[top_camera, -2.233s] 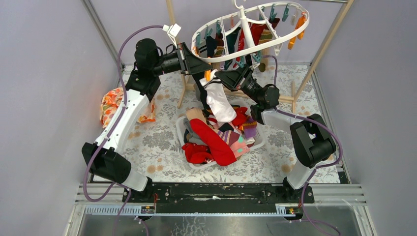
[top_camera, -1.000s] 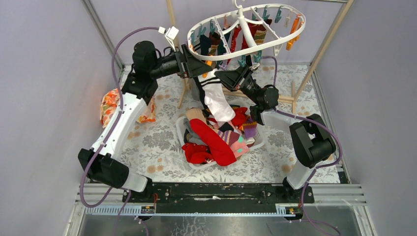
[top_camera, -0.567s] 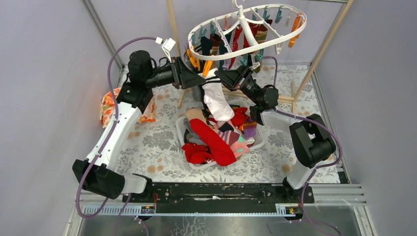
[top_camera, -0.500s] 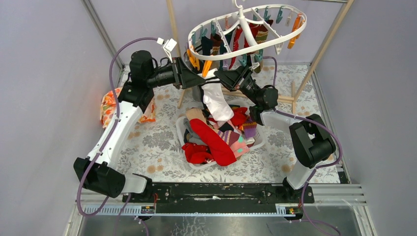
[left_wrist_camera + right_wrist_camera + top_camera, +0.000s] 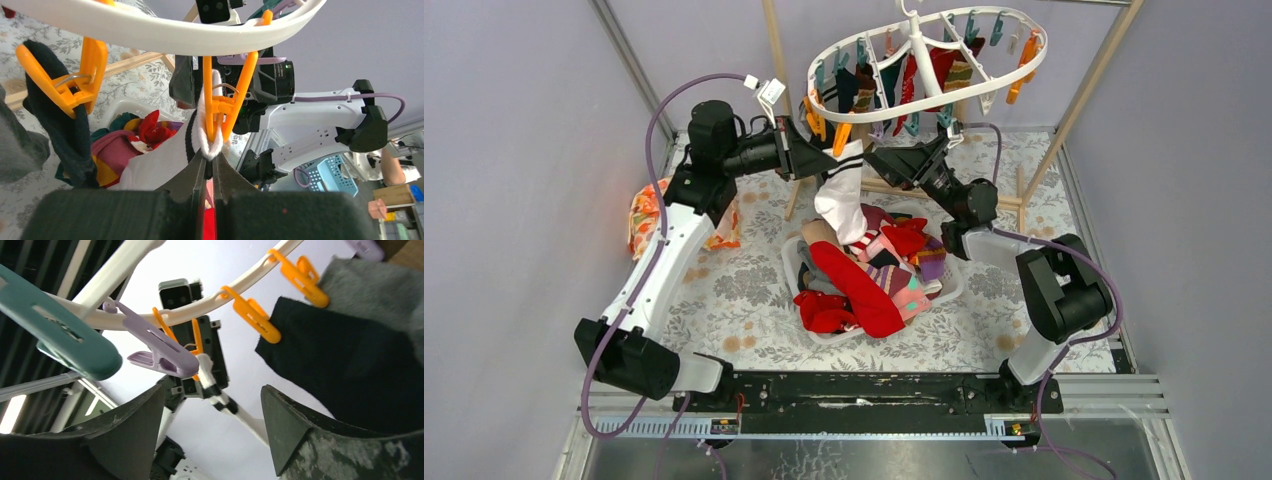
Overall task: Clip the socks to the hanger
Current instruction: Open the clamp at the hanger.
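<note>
The white oval hanger (image 5: 984,75) hangs at the top with several socks clipped to it. A white sock with black stripes (image 5: 839,205) dangles below its left rim. The cuff (image 5: 216,145) sits in the lower end of an orange clip (image 5: 222,107), and my left gripper (image 5: 210,161) is shut on the cuff just under that clip. My right gripper (image 5: 874,157) stands open just right of the sock, holding nothing. Through its spread fingers (image 5: 130,435) I see the striped sock (image 5: 211,376) further off. More socks (image 5: 864,290) lie piled in a white basket (image 5: 790,262).
A dark sock (image 5: 65,135) hangs from another orange clip (image 5: 85,75). A lilac clip (image 5: 160,352), a teal clip (image 5: 65,345) and a black sock (image 5: 350,370) hang close to the right fingers. Wooden poles (image 5: 1084,95) stand behind. An orange floral cloth (image 5: 649,210) lies at the left.
The right gripper has opened and let go of the white sock. The left gripper has shut on its cuff at the orange clip. The sock's foot has swung left.
</note>
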### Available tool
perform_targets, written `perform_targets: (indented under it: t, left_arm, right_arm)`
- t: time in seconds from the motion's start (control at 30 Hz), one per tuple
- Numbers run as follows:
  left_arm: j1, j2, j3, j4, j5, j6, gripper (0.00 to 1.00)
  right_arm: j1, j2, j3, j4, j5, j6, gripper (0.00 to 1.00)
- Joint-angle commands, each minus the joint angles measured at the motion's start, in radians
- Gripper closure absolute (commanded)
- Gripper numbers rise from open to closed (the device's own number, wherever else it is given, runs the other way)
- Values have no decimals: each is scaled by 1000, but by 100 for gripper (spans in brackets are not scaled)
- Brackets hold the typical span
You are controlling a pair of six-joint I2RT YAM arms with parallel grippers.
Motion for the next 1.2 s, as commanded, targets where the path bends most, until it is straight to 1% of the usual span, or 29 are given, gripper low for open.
perform_targets:
  t: [0.0, 0.07, 0.13, 0.27, 0.4, 0.5, 0.57, 0.67, 0.83, 0.93, 1.03, 1.1, 1.17]
  left_arm:
    - [4, -21, 72, -42, -1, 81, 90]
    - [5, -22, 84, -59, -6, 94, 91]
    - [6, -27, 92, -76, -14, 109, 91]
    - [6, -34, 112, -125, -60, 152, 91]
    - [6, -43, 126, -163, -108, 193, 91]
    - [6, -44, 133, -181, -122, 214, 91]
    - [6, -44, 134, -184, -127, 216, 91]
    - [5, -42, 138, -185, -137, 216, 91]
    - [8, -43, 145, -200, -164, 231, 92]
    - [7, -42, 151, -207, -184, 241, 92]
    - [8, -41, 163, -221, -241, 260, 92]
    - [7, -39, 170, -228, -293, 272, 92]
    - [7, -39, 172, -228, -341, 278, 87]
  right_arm:
    - [-26, -89, 3, 16, -42, -161, 22]
    - [-26, -92, 17, 8, -46, -207, 21]
    - [-26, -78, 43, 31, -52, -210, 21]
    - [-26, -5, 121, 133, -65, -119, 23]
    - [-23, 6, 163, 134, -78, -120, 24]
    - [-23, -5, 178, 134, -84, -122, 24]
    - [-23, -5, 193, 134, -92, -118, 26]
    - [-23, 3, 207, 134, -99, -106, 35]
    - [-23, 5, 208, 134, -105, -99, 55]
    - [-23, -2, 198, 134, -103, -105, 64]
    - [-22, -16, 176, 134, -95, -118, 73]
    - [-23, -30, 155, 129, -78, -135, 81]
    - [-22, -42, 139, 107, -52, -159, 89]
